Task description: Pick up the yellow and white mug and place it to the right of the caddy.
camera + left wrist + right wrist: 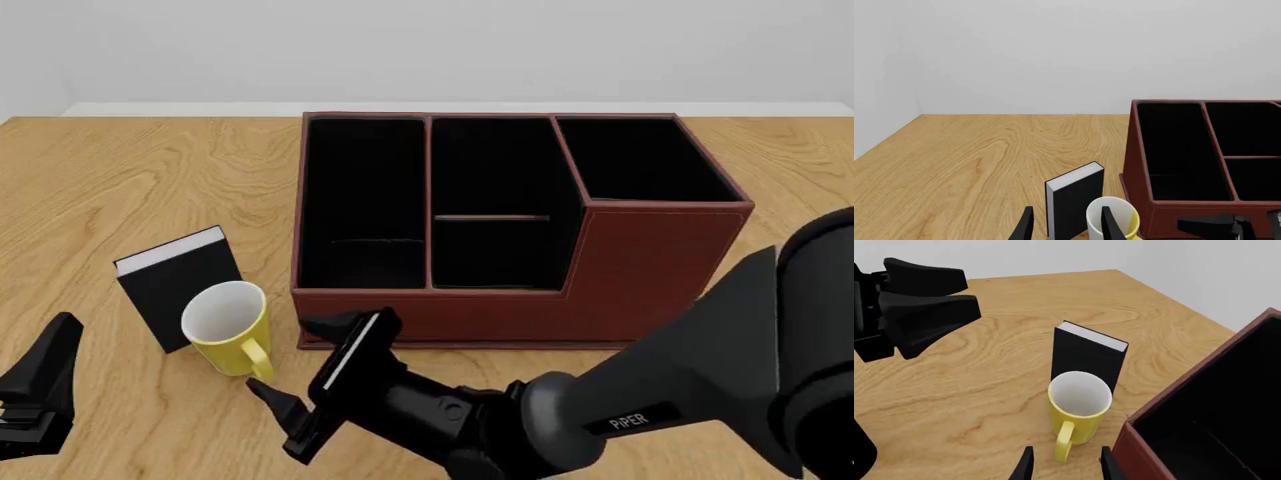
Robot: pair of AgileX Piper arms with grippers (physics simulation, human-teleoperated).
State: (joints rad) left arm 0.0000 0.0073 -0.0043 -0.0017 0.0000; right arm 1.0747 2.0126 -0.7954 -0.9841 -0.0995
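The yellow and white mug (227,327) stands upright on the table just left of the caddy's (654,265) front left corner, its handle turned toward the front edge. My right gripper (291,368) is open and sits low beside the mug. In the right wrist view its fingertips (1026,466) flank the handle (1064,441) without touching the mug (1079,405). My left gripper (40,395) is open near the front left edge, apart from the mug. In the left wrist view the mug (1121,216) shows partly behind a finger of that gripper (1066,227).
A small black book (174,285) with white page edges stands upright right behind and left of the mug, also in the right wrist view as the book (1087,357). The caddy's wall (1187,390) rises close on the mug's right. Wooden table (134,180) stretches left and back.
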